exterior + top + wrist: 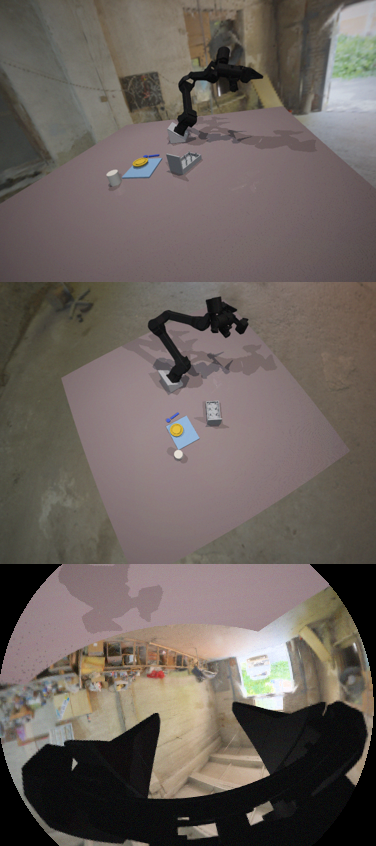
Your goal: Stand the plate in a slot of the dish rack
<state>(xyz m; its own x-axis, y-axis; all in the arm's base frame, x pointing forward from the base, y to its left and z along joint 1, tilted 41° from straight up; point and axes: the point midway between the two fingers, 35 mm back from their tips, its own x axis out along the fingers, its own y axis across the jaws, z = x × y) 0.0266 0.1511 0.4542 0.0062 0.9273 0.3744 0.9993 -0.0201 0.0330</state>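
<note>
Nothing is picked up yet: the gripper (232,330) hangs high at the upper right of the top view, fingers released and bare. The plate (176,429) lies flat on the blue mat (186,438) mid-bench (273,464), left of the rack (213,413). Next, I judge, comes a reach down to the plate's rim.

I see a mauve tabletop (242,212) carrying a grey wedge-shaped base (176,135) at the far side. Nearer me, left to right, stand a white cylinder (113,177), a light-blue mat (145,171) and a grey dish rack (183,162). A blue spoon (151,156) lies just beyond the mat's far edge.
</note>
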